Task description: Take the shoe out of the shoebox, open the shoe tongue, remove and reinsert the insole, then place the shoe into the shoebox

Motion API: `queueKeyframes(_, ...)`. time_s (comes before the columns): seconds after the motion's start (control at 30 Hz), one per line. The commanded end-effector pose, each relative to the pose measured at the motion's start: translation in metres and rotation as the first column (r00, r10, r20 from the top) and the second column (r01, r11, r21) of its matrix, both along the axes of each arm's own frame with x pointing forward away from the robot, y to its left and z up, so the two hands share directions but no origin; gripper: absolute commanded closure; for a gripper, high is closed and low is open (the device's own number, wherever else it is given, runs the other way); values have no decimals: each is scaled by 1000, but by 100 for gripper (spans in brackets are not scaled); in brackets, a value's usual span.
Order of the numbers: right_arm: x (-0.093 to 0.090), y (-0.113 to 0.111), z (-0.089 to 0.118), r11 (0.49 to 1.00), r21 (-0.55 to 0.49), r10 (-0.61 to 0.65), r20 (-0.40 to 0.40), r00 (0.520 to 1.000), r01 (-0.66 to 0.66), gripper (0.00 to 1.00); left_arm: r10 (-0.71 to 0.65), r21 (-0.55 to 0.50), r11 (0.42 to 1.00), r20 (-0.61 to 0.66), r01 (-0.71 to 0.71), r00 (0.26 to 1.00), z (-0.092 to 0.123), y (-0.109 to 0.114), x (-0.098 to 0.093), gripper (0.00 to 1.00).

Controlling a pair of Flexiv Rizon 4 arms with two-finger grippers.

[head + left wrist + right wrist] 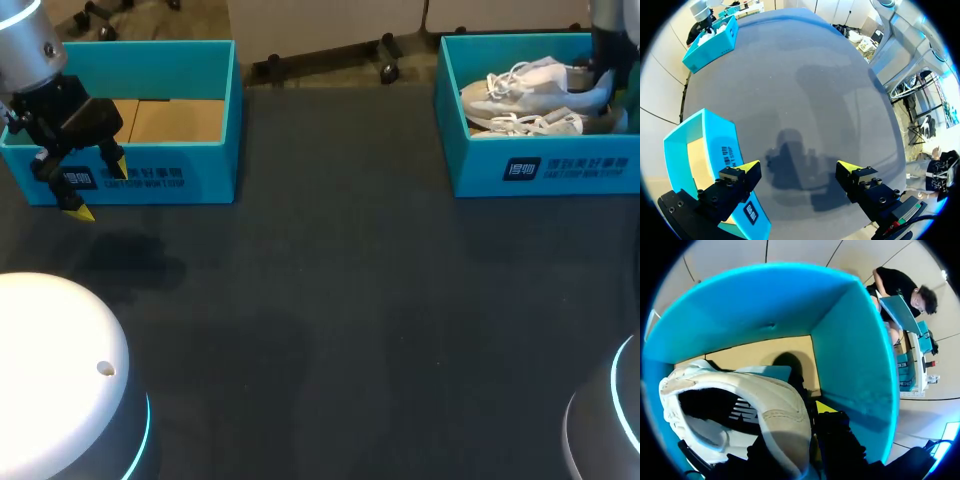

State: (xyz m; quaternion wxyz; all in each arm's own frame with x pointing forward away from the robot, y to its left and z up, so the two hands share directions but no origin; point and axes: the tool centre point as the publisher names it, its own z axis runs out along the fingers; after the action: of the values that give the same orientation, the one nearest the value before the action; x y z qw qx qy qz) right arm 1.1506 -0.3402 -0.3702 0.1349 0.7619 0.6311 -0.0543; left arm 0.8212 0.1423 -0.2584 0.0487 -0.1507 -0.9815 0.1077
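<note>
In the head view a teal shoebox [545, 150] at the back right holds two white shoes side by side. My right gripper [597, 82] reaches down into it at the heel of the far shoe [535, 85]. Seen from the right wrist, the shoe's [740, 400] padded heel rim runs between the fingers of my right gripper [807, 414], which is shut on it, with one yellow fingertip [825, 406] showing inside the box wall [765, 305]. My left gripper [98, 188] hangs open, holding nothing, in front of the other teal box [150, 175].
The left box [722, 145] shows only its bare cardboard floor and lies beside my left gripper [797, 167]. The dark table [340, 300] stretches between the two boxes. White rounded robot bases [60, 360] stand at the near corners.
</note>
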Motion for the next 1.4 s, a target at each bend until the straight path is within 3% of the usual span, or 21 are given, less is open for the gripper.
queueKeyframes(0.03, 9, 0, -7, 1000, 8, -3, -17, 1000, 3, 100, -2, 2, 1000, -1, 2, 1000, 1, 0, 0, 0)
queueKeyframes(0.33, 9, 0, -13, 1000, 25, -2, -32, 999, 3, 100, -2, 2, 1000, -1, 2, 1000, 1, 0, 0, 0)
queueKeyframes(0.4, 9, 1, -13, 1000, 30, -1, -33, 999, 2, 75, -2, 2, 1000, -1, 2, 1000, 1, 0, 0, 0)
queueKeyframes(0.5, 9, 2, -10, 999, 35, 1, -30, 1000, 0, 53, -2, 2, 1000, -1, 2, 1000, 1, 0, 0, 0)
queueKeyframes(0.53, 9, 2, -9, 999, 36, 1, -29, 1000, 0, 40, -2, 2, 1000, -1, 2, 1000, 1, 0, 0, 0)
queueKeyframes(0.6, 9, 2, -5, 999, 42, 1, -24, 1000, 0, 0, -2, 2, 1000, -1, 2, 1000, 1, 0, 0, 0)
queueKeyframes(0.93, 0, 2, 33, 998, 61, -11, -6, 1000, 11, 0, -2, 2, 1000, -1, 2, 1000, 1, 0, 0, 0)
queueKeyframes(1.4, -43, 36, 96, 987, 160, 23, 25, 999, -26, 0, -2, 2, 1000, -1, 2, 1000, 1, 0, 0, 0)
